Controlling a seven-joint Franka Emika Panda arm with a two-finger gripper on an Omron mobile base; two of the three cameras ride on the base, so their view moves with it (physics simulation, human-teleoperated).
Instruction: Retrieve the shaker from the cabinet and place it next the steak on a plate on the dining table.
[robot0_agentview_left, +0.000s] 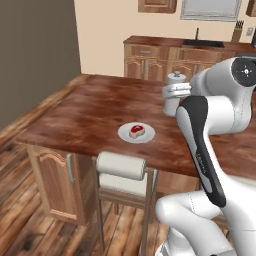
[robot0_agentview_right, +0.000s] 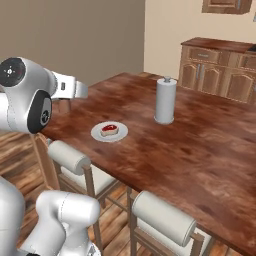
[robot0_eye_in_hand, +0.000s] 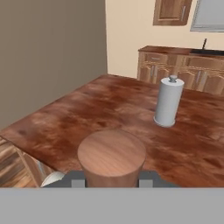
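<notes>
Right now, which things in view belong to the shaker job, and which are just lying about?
Belong to the job:
- shaker, between the fingers
- steak
- plate under the steak
- dining table

Just lying about:
- tall white cylinder, standing on the table beyond the plate
- chairs tucked along the near edge
- back counter

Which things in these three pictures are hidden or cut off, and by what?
- Shaker: hand view, its lower body is hidden by the gripper's grey body.
- Chair: hand view, a sliver shows above the gripper's grey body.
- White cylinder: left base view, partly hidden by the arm.
</notes>
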